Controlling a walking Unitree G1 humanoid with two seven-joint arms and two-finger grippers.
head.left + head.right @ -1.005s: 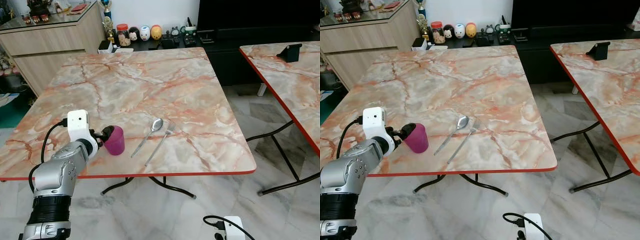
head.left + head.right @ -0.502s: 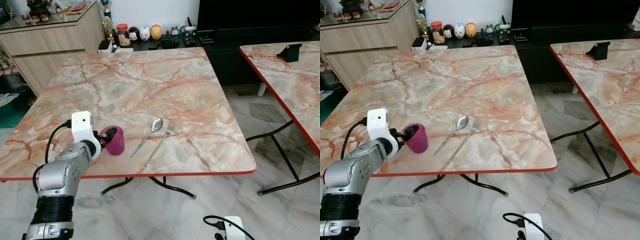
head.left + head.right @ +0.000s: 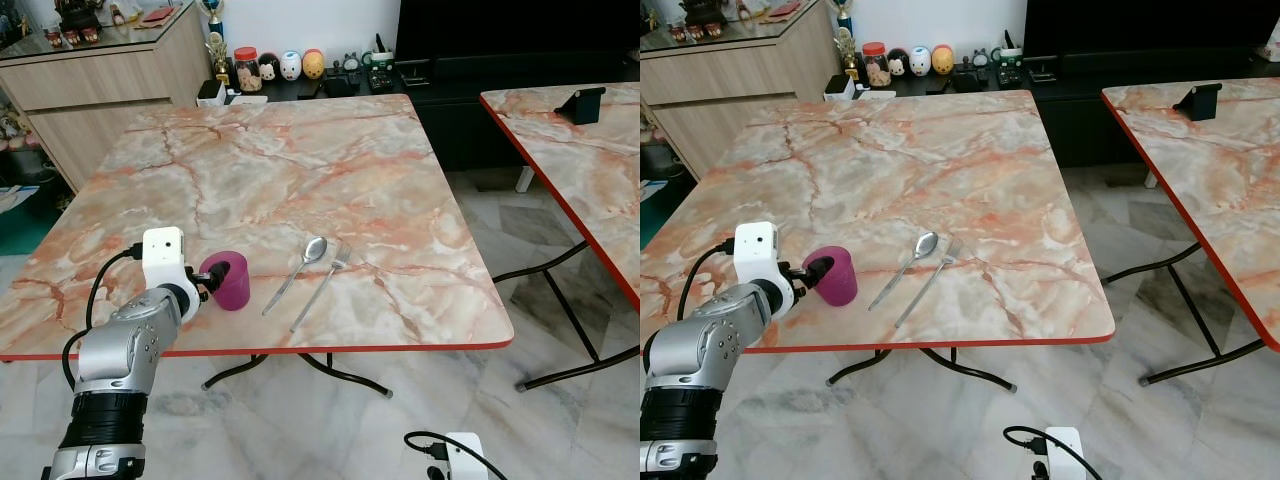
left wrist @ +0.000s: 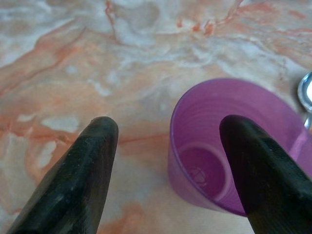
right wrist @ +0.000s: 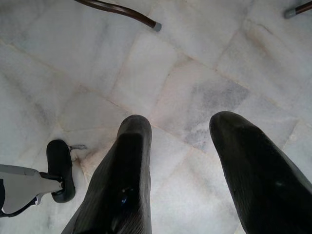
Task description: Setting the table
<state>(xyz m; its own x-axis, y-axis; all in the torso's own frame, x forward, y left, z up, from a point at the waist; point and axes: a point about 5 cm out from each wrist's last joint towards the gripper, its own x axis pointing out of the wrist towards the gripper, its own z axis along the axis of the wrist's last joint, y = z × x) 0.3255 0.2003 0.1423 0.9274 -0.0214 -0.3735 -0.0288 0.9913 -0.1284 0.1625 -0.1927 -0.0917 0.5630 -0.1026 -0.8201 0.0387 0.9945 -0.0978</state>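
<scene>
- Your left gripper (image 3: pixel 212 282) sat at the purple cup (image 3: pixel 229 279) near the table's (image 3: pixel 300 160) front edge, around its middle. The cup stood upright; spoon (image 3: pixel 300 270) and fork (image 3: pixel 323 282) lay just beside each other, to the cup's right.
- From the right eye, the same three pieces (image 3: pixel 835 275) were all that was laid: no plate, so you were early in the setting, I'd judge.
- On the left wrist camera, your fingers (image 4: pixel 78 180) were spread, one outside the cup (image 4: pixel 214 146), the other over its mouth; no pinch on the wall.
- Your right gripper (image 5: pixel 180 170) hung idle over the floor (image 5: pixel 204 58), fingers apart.
</scene>
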